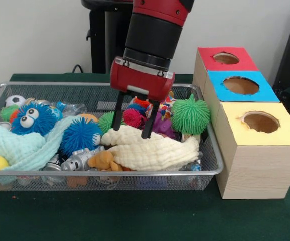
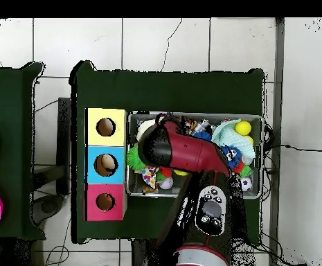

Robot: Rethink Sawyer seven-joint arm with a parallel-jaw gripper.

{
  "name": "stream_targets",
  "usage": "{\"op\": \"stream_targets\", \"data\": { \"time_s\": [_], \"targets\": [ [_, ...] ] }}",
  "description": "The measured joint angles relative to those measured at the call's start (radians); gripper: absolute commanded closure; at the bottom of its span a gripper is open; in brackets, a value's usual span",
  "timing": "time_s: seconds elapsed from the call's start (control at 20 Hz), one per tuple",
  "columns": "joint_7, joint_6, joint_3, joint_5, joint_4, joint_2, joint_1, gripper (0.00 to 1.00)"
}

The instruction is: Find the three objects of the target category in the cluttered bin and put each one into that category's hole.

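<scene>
Right at the front, the long silver wire mesh bin (image 1: pixel 14 173) is full of toys on the dark green table (image 1: pixel 135 216). Just behind its front rim lies a small tan-orange plush animal (image 1: pixel 104 160), partly tucked under a cream-yellow crinkly cloth (image 1: pixel 152 150). It sits beside a little silver toy robot (image 1: pixel 77 161). This plush looks like one of the three soft animals to find, and it is not yet picked up. The pale cream one looks to be in the blue-topped box already. I cannot spot the striped one; it may be under the cloths or the other toys.

A bit farther back are a spiky blue rubber ball (image 1: pixel 80 135), a pale mint cloth (image 1: pixel 24 145), a fuzzy blue ball with big eyes (image 1: pixel 32 118) and a spiky green ball (image 1: pixel 190 114).

In the middle, the red and black gripper (image 1: pixel 133 120) hangs down over the cream-yellow cloth. Its two black jaws are spread apart, with nothing between them. Their tips are right at the top of the cloth.

To the side stand three pale wooden boxes. The yellow-topped box (image 1: pixel 255 150) is nearest, then the blue-topped box (image 1: pixel 263 93), and the red-topped box (image 1: pixel 245 63) is farthest. The round hole in the red top (image 1: pixel 226 58) looks empty from the front, and from above I cannot tell what is inside it.

So I think most of the job is still left.
</scene>
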Motion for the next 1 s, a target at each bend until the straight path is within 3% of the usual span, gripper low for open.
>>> {"op": "stream_targets", "data": {
  "time_s": [0.4, 1.0],
  "targets": [
    [0.0, -0.005, 0.041, -0.021, -0.006, 0.028, -0.022, 0.0],
    [0.0, -0.005, 0.142, -0.107, -0.067, 0.08, -0.132, 0.0]
  ]
}}
